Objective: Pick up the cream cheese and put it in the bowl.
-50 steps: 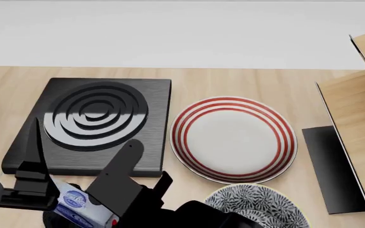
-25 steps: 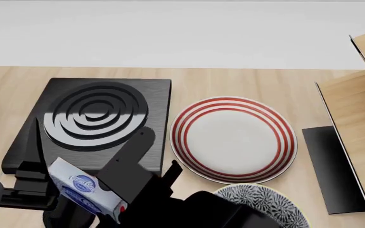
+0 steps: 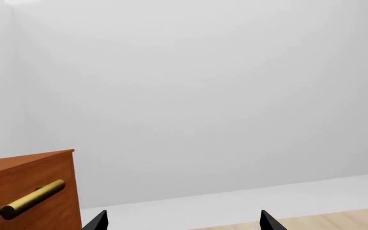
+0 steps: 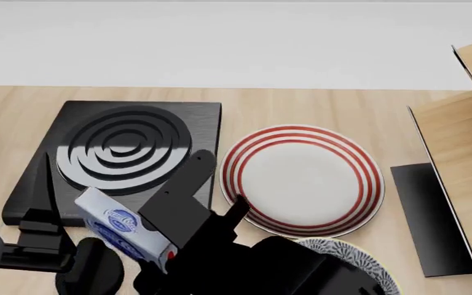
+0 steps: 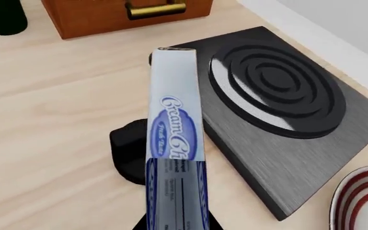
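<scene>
The cream cheese [image 4: 123, 225], a silver-grey box with a blue oval logo and a red end, hangs tilted above the table by the front edge of the stove plate. My right gripper [image 4: 158, 232] is shut on it. The right wrist view shows the cream cheese [image 5: 174, 139] running lengthwise out of the right gripper [image 5: 176, 225]. The bowl [image 4: 365, 265], white with a dark leafy pattern, sits at the lower right, mostly hidden by my right arm. My left gripper [image 3: 180, 223] is open and holds nothing, facing the white wall.
A black stove plate [image 4: 125, 153] with raised rings lies at the left. A red-striped white plate [image 4: 302, 179] lies beside it. A wooden cabinet [image 4: 466, 147] stands at the right above a black mat [image 4: 424, 212]. A brown drawer unit [image 5: 126, 14] and a dark bottle [image 5: 4, 15] stand to the left of the stove.
My right gripper has lifted the cream cheese and carried it up and to the right, toward the plate. My right arm now covers more of the bowl. The left arm has not moved.
</scene>
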Controlling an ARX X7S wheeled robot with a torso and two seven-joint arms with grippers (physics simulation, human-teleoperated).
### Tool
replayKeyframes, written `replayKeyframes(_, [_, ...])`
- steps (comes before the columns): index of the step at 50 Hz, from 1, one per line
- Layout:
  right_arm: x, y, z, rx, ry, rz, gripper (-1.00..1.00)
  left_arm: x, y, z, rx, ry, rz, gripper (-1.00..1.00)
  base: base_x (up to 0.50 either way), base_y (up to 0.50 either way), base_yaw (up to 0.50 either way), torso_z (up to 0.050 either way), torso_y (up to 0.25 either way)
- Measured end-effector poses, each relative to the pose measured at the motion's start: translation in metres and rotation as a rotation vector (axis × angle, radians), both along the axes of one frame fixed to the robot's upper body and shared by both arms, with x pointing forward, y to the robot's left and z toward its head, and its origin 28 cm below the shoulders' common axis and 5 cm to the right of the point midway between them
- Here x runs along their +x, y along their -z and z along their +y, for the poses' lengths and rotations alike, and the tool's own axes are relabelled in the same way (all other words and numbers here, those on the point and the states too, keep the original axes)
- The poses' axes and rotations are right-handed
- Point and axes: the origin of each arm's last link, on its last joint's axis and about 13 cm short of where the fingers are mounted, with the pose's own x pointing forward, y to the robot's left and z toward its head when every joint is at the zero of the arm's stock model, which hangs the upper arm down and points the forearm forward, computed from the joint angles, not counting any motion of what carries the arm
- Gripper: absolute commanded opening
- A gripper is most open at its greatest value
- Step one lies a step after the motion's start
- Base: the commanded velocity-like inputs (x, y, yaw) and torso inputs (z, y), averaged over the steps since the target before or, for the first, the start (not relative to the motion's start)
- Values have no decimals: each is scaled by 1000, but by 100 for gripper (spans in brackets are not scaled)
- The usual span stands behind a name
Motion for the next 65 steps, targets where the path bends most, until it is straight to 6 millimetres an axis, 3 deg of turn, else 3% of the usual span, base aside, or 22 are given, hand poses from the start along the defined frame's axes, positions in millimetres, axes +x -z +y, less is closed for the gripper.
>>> replayKeyframes(65, [-2, -25, -30, -20, 134, -37, -100, -1, -1, 2, -14, -10, -2, 100, 0, 0, 0, 0, 0])
